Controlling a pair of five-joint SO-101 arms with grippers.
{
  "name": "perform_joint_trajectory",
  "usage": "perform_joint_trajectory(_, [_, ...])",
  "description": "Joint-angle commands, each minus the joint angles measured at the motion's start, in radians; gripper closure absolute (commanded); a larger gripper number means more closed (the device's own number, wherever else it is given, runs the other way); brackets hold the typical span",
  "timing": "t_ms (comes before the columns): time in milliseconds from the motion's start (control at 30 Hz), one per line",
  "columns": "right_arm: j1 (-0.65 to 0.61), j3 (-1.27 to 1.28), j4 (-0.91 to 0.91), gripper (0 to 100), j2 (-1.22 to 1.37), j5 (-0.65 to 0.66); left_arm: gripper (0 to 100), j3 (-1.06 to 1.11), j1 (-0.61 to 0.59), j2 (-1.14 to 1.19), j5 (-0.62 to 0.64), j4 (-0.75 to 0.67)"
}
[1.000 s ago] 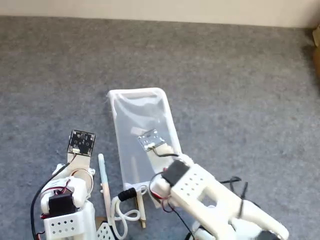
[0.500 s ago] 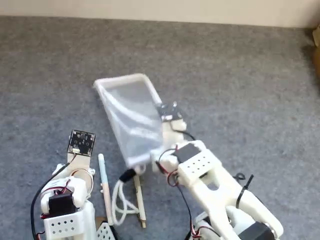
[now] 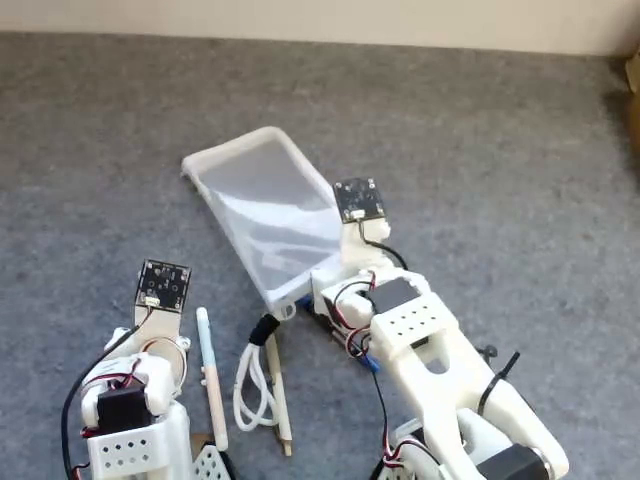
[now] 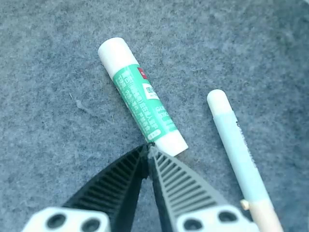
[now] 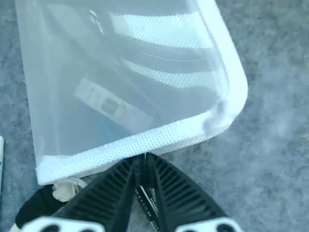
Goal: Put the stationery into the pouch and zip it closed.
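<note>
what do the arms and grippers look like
The left arm and right arm are white with perforated panels, black servos, red and black wires, a square black camera board. The left gripper and right gripper have black ribbed tapering fingers.

We're seeing bright, even light, only faint soft shadows, and white glare streaking across the pouch (image 5: pixel 130 82).

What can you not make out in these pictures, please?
High view: the pouch's near end, under the right arm.
Right wrist view: a pale patch, inside the pouch or on it; the hazy wall blurs it.
Left wrist view: the pen's beige end, cut off by the edge.
</note>
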Motion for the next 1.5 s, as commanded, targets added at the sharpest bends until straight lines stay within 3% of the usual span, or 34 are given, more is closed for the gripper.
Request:
perform_joint_trajectory(0, [0.001, -0.038, -0.024, 98.8, -0.018, 0.008, 99, 0.024, -0.008, -0.008, 0.008, 0.006])
perform_joint_trajectory(100, [-0.028, -0.081, 0.044, 98.8, -0.018, -0.003, 99, 0.024, -0.008, -0.008, 0.008, 0.006])
perform_joint_trajectory(233, [-0.074, -0.242, 0.251, 98.8, -0.018, -0.126, 99, 0.024, -0.008, -0.008, 0.008, 0.006])
perform_joint_trajectory(367, [-0.180, -0.375, 0.374, 98.8, -0.016, -0.180, 99, 0.024, -0.008, -0.008, 0.008, 0.006])
perform_joint_trajectory(600, [-0.344, -0.360, 0.265, 98.8, 0.047, -0.226, 99, 0.024, -0.008, -0.008, 0.008, 0.006])
perform_joint_trajectory(1067, [-0.407, -0.334, 0.062, 98.8, 0.340, -0.226, 99, 0.024, -0.008, -0.008, 0.008, 0.006])
perform_joint_trajectory(1233, [-0.404, -0.303, 0.216, 99.1, 0.371, -0.187, 99, 0.024, -0.008, -0.008, 0.008, 0.006])
perform_joint_trajectory(1467, [-0.280, -0.344, 0.564, 99.1, 0.366, 0.100, 99, 0.024, -0.008, -0.008, 0.008, 0.006])
